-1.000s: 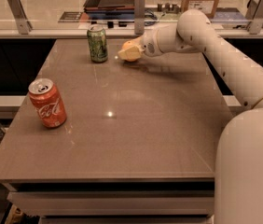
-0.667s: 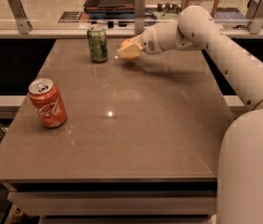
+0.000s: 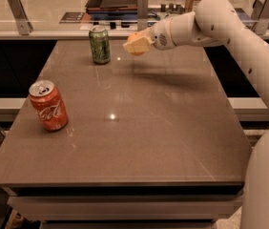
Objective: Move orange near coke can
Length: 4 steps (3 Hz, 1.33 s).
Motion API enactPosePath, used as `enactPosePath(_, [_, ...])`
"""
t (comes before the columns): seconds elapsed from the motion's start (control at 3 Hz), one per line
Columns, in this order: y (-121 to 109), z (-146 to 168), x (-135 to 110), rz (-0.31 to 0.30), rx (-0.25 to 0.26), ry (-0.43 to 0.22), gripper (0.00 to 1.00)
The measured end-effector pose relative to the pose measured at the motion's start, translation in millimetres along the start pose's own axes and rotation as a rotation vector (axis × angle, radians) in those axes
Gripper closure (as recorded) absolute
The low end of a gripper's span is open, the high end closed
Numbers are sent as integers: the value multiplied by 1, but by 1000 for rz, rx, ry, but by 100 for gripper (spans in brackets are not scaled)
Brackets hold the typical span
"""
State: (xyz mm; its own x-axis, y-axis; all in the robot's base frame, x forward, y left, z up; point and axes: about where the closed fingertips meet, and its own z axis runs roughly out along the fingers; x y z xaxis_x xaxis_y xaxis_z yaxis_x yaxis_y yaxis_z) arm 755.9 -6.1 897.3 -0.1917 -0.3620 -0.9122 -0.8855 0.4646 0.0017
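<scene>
I'm holding the orange (image 3: 133, 36) w/ my gripper (image 3: 136, 45) closed round it, only a sliver of peel showing. It's hanging clear of the table (image 3: 172, 137) at the far side, just right of the green can (image 3: 99, 44). Lifted, I'd say, so it isn't rolling or dragging. The coke can (image 3: 48, 105) is standing upright near the front-left, well apart, so I'm judging the carry needs a diagonal run, w/o clipping the green can.

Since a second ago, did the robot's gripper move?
Yes. The gripper, holding the orange, rose slightly: lower against the green can before, now about level with its middle.
</scene>
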Motion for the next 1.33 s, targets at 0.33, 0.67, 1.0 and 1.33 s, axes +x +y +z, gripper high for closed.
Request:
enactPosePath(0.33, [23,-17,-8,3,-36,-28,100])
enactPosePath(0.67, [56,-26,-15,-4,-74,-44,100])
enactPosePath(1.0, [90,-28,-21,-22,-96,-42,100])
enactPosePath(1.33, [132,-23,-25,-48,-135,-27,100])
